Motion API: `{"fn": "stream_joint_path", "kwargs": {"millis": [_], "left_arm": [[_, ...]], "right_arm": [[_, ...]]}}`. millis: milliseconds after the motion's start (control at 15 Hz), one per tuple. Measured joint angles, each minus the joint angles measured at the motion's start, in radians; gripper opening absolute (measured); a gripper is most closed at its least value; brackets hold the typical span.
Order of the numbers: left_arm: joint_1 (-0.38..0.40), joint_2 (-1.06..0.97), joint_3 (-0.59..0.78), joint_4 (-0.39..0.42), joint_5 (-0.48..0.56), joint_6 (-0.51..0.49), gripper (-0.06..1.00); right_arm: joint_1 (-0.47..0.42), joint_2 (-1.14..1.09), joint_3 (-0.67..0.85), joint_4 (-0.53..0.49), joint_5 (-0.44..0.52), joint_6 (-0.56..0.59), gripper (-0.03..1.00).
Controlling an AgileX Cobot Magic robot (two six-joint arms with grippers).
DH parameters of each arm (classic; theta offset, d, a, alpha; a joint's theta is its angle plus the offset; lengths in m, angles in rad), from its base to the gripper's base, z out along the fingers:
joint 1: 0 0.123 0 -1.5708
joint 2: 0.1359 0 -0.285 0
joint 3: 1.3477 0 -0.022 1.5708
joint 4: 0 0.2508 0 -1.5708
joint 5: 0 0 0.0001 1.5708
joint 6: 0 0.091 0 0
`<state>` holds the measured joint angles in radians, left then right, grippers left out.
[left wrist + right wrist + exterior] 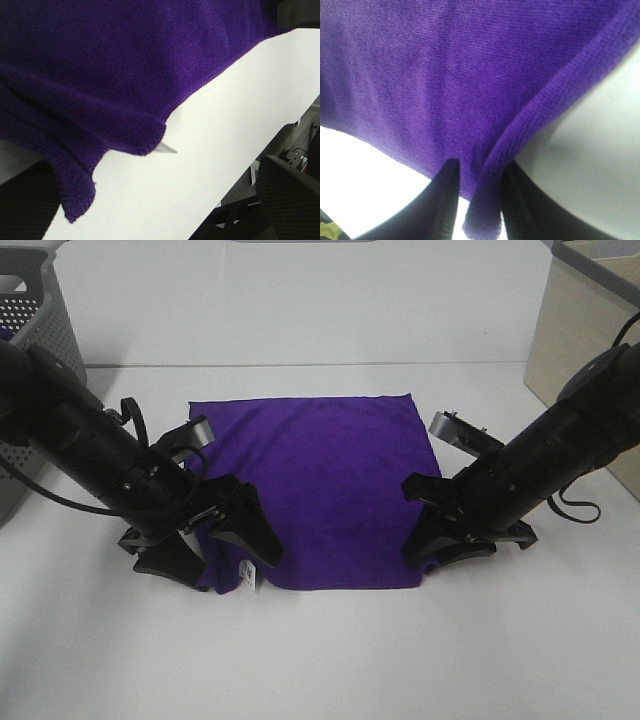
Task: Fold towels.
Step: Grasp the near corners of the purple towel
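The deep purple towel [315, 490] lies spread flat on the white table [330, 660]. Its small white label [247, 573] is at the near left corner and also shows in the left wrist view [167, 148]. My left gripper [228, 562] is at that corner with its jaws wide apart. The rumpled corner [75, 200] rests against one finger [20, 205]. My right gripper [428, 545] is at the near right corner. In the right wrist view its two fingers [445, 200] are closed on a raised fold of the towel edge [482, 215].
A grey perforated basket [40, 360] stands at the far left beside my left arm. A beige box [580, 330] stands at the far right. Bare white table lies in front of the towel and behind it.
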<state>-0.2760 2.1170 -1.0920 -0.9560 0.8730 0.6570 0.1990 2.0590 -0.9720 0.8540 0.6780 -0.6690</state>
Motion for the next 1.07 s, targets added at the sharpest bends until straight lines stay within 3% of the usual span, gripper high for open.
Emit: {"fn": "stream_joint_path", "kwargs": {"millis": [200, 600, 733, 867, 1067], "left_arm": [[0.0, 0.003, 0.0, 0.007, -0.015, -0.027, 0.88], [0.0, 0.028, 0.002, 0.09, -0.077, -0.129, 0.07], [0.0, 0.031, 0.002, 0.095, -0.076, -0.132, 0.0], [0.0, 0.031, 0.002, 0.096, -0.077, -0.132, 0.0], [-0.002, 0.031, 0.002, 0.098, -0.078, -0.132, 0.0]], "right_arm": [[0.0, 0.0, 0.0, 0.0, -0.001, 0.007, 0.31], [0.0, 0.0, 0.0, 0.0, -0.001, 0.008, 0.3], [0.0, 0.0, 0.0, -0.002, -0.003, 0.008, 0.27], [0.0, 0.001, 0.0, -0.006, -0.007, 0.008, 0.23], [0.0, 0.005, 0.0, -0.021, -0.012, 0.008, 0.03]]}}
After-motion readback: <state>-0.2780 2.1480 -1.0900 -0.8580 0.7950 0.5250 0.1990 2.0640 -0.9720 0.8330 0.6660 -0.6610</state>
